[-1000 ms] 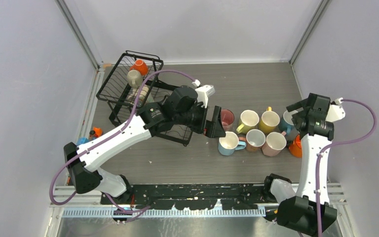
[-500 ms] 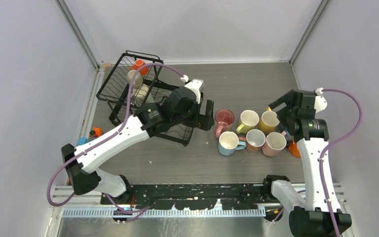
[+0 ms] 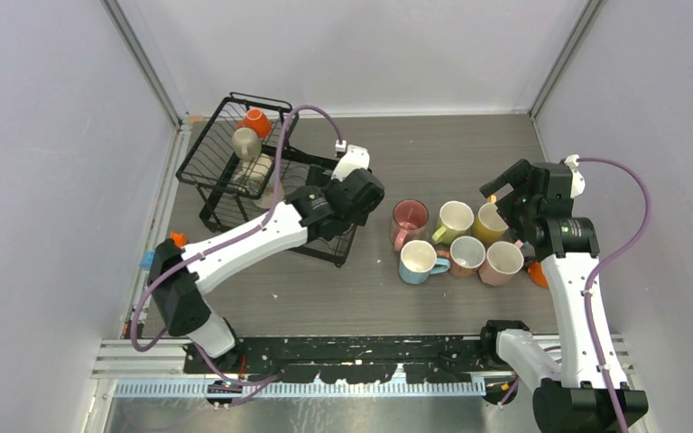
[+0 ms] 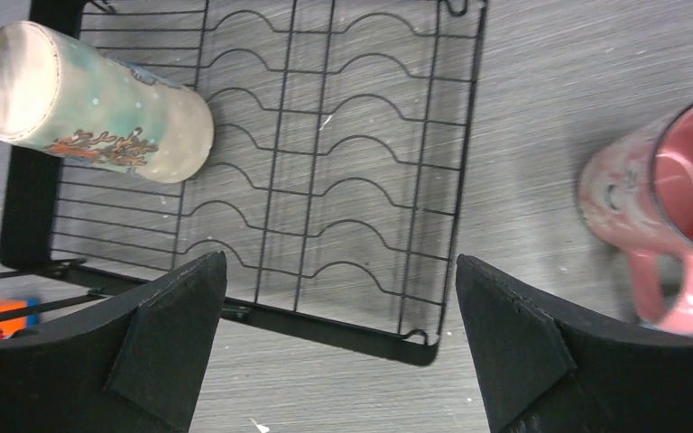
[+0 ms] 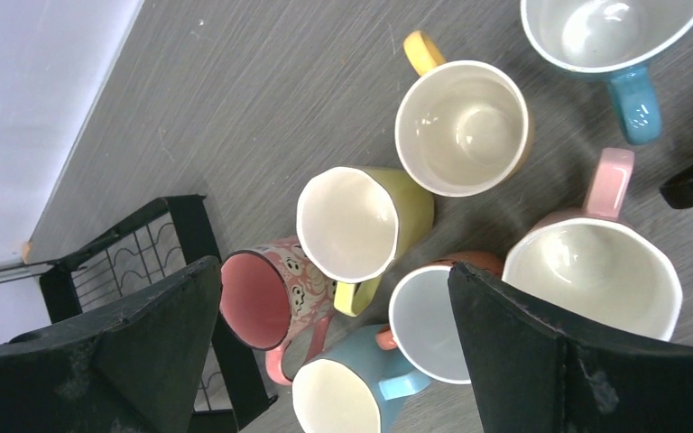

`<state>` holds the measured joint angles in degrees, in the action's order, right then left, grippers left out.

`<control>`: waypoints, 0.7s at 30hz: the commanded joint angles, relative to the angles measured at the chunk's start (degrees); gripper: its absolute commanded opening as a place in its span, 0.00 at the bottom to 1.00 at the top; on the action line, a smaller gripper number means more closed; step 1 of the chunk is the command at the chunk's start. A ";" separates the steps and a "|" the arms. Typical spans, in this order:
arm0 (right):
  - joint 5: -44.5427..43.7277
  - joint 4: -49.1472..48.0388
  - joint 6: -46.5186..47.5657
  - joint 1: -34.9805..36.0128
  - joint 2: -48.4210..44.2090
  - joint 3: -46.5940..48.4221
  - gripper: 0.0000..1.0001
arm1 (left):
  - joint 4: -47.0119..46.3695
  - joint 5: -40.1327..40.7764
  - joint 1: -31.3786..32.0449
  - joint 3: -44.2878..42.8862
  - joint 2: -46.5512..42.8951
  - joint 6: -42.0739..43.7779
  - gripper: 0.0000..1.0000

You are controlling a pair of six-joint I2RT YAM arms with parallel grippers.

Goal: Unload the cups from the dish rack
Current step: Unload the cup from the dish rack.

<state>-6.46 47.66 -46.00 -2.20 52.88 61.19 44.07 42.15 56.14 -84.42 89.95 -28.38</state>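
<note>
The black wire dish rack (image 3: pixel 223 171) stands at the back left, its flat tray (image 4: pixel 343 162) toward the middle. Its basket holds an orange cup (image 3: pixel 255 122) and a beige cup (image 3: pixel 245 142); a patterned cup (image 4: pixel 90 104) lies on its side on the tray. My left gripper (image 3: pixel 332 221) (image 4: pixel 338 271) hangs open and empty above the tray's near right corner. A pink cup (image 3: pixel 411 217) (image 4: pixel 677 198) stands just right of it. My right gripper (image 3: pixel 505 185) (image 5: pixel 334 271) hovers open and empty over the cluster of cups on the table.
The cluster holds a yellow-green cup (image 5: pixel 361 221), a yellow cup (image 5: pixel 465 126), a light blue cup (image 5: pixel 352 397), a brown cup (image 5: pixel 429 320) and a pale pink cup (image 5: pixel 595 275). A small orange object (image 3: pixel 173 242) sits at the table's left edge. Walls enclose three sides.
My left gripper has drawn back from the pink cup to above the rack's tray and turned downward. The right arm has swung left and forward over the cups on the table.
</note>
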 commanded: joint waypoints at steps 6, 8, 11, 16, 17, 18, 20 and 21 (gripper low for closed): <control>2.02 -3.13 0.93 1.51 0.00 1.21 1.00 | 3.16 3.73 -0.95 -8.18 -1.03 1.68 1.00; 1.98 -3.19 0.91 1.84 0.17 1.30 1.00 | 4.29 2.19 -1.46 -10.45 -2.06 1.93 1.00; 1.91 -3.18 0.81 2.19 0.66 1.68 1.00 | 6.87 -0.58 -3.22 -14.12 -3.04 1.53 1.00; 1.80 -3.09 0.90 4.29 1.66 2.73 1.00 | 11.92 -4.07 -9.66 -19.96 -3.96 0.37 1.00; 1.80 -3.02 0.91 4.61 1.95 2.90 1.00 | 12.56 -4.77 -11.14 -20.91 -4.07 0.39 1.00; 1.67 -3.01 0.91 4.93 2.21 3.05 1.00 | 13.22 -5.53 -12.66 -22.09 -4.03 0.44 1.00; 1.27 -2.99 0.79 5.80 2.58 3.30 1.00 | 14.67 -8.04 -16.09 -24.20 -3.59 0.52 1.00; 1.01 -3.01 0.77 6.23 2.66 3.32 1.00 | 15.33 -9.26 -17.92 -25.21 -3.26 0.40 1.00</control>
<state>-4.80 46.68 -45.80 2.63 55.29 61.65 54.85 37.63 43.42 -105.36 87.57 -27.09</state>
